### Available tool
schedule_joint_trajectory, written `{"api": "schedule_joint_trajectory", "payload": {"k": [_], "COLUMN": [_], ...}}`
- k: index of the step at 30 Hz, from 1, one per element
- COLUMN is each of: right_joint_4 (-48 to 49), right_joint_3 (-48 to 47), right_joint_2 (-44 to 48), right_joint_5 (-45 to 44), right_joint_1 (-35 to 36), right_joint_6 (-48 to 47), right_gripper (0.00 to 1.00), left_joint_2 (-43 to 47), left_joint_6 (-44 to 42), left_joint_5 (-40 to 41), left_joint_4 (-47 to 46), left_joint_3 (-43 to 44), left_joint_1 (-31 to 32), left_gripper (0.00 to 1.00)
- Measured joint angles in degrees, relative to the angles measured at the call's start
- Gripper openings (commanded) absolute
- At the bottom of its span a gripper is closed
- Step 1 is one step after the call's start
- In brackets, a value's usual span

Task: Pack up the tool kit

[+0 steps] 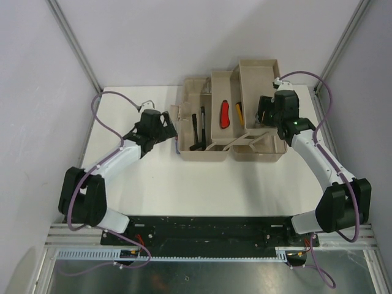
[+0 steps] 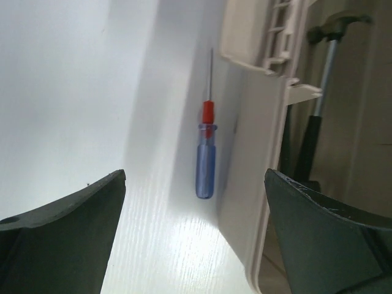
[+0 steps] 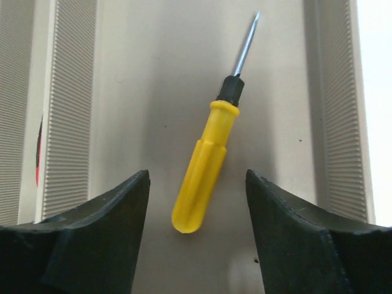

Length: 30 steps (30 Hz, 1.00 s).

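Right end effector (image 1: 264, 114): released. Its fingers stand apart on either side of the yellow screwdriver (image 3: 205, 171) and touch neither flank, so nothing is gripped.
Yellow screwdriver: it lies flat on the floor of a ribbed-walled compartment (image 3: 153, 92) with its tip pointing away from your wrist. It rests under its own weight, which reads as a tool already packed.
Left end effector (image 1: 162, 130): spread wide and empty, hovering over the tabletop (image 1: 184, 184) just outside the toolbox wall nearest your left arm.
Blue screwdriver (image 2: 206, 168): it lies on the tabletop along that wall and just beside it, so it is not yet in the kit. It sits centred between your open fingers, which makes it the likely next pick.
Why so wide: the open spread gives you room on both flanks of the handle. The wall is close on one side, though, and the finger on that side could catch it as you come down.
Toolbox (image 1: 202, 153): open at the far middle of the tabletop with its trays folded out, so every compartment can be reached from above.
Inside: a hammer (image 2: 318, 104) and a red-handled tool (image 1: 225, 114).
Progress: by my judgement mostly packed — one tool shows outside.
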State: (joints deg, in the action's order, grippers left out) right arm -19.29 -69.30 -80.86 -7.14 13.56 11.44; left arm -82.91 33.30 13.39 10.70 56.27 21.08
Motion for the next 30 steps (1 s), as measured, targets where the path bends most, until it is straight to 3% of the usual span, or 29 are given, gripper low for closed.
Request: {"api": "schedule_joint_trajectory", "payload": {"k": [7, 12, 15, 30], "right_joint_4": [-0.85, -0.48, 0.50, -0.48], "right_joint_3": [0.02, 0.02, 0.00, -0.46], "right_joint_2": [3.28, 9.55, 14.36, 18.23], "right_joint_5": [-1.20, -1.09, -1.25, -0.76], "right_joint_1": [-0.07, -0.52, -1.46, -4.79], "right_joint_6": [-0.17, -0.13, -0.13, 0.81], "right_gripper": [0.76, 0.76, 0.76, 0.75], "left_joint_2": [-6.69, -11.56, -15.87, -19.96], "left_joint_6": [1.77, 2.73, 2.75, 2.71], "left_joint_5": [-0.28, -1.03, -2.19, -7.87], "left_joint_4": [0.37, 0.07, -0.39, -6.86], "left_joint_3": [-0.39, -0.35, 0.44, 1.66], "left_joint_1": [-0.70, -1.05, -1.22, -1.90], "left_gripper": [0.93, 0.75, 0.69, 0.79]}}
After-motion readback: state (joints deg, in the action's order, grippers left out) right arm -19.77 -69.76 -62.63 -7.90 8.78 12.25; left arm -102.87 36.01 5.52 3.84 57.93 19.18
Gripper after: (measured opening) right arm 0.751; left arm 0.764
